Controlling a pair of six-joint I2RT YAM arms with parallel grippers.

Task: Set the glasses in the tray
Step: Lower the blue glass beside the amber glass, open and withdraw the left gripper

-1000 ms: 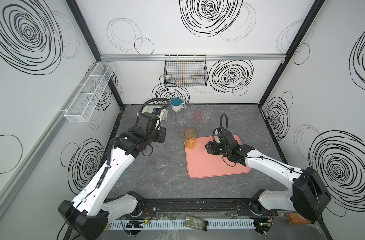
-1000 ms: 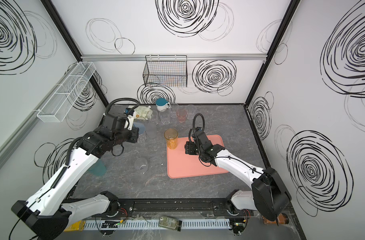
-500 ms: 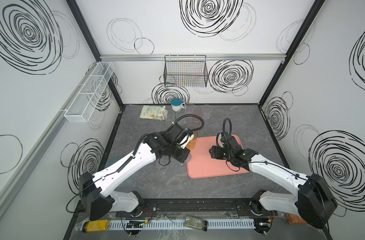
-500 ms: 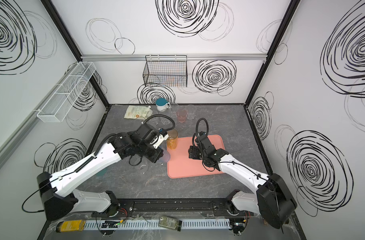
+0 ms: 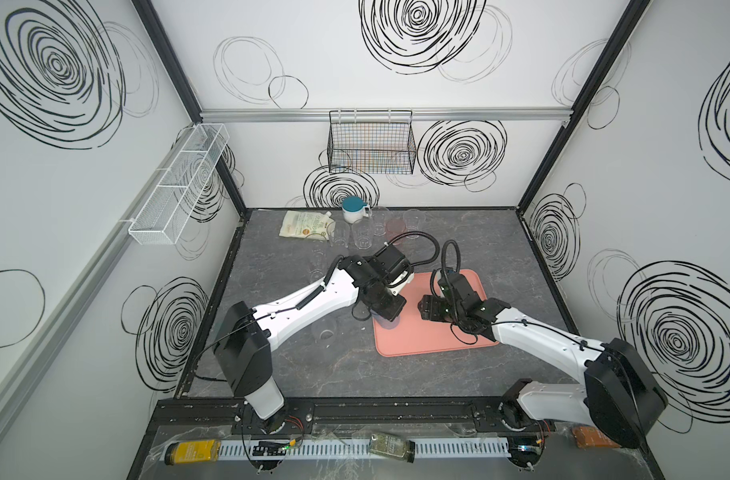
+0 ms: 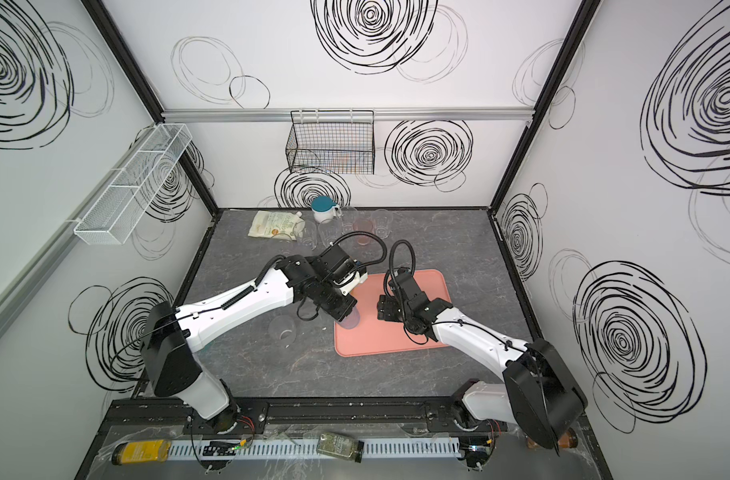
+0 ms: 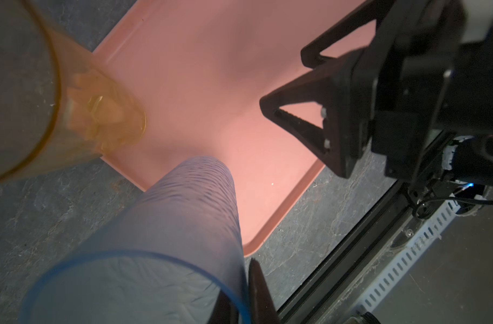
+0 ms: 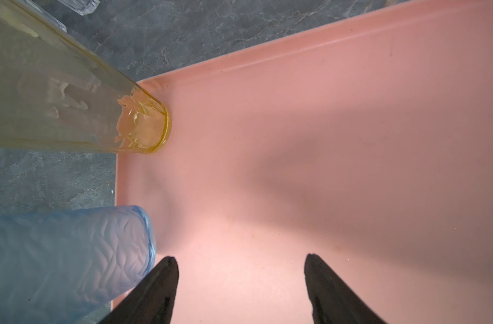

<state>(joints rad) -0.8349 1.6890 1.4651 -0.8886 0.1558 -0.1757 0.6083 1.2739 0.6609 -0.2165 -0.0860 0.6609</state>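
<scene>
A clear handleless tumbler point(image 5: 323, 330) stands on the grey stone-patterned tabletop point(image 5: 334, 374), left of the flat salmon-pink rectangular tray point(image 5: 417, 341) and apart from it. Next, the left gripper point(image 7: 241, 296) is pinched tight on the rim wall of a frosted blue see-through tumbler point(image 7: 189, 213). The tumbler's base is at the tray's left edge, but I cannot tell whether it rests on the tray floor. An amber see-through tumbler point(image 8: 144, 131) stands upright in the tray's far left corner, near the blue one but apart from it. Farther right, the right gripper point(image 8: 239, 256) hangs above the bare tray floor, jaws spread wide, holding nothing.
</scene>
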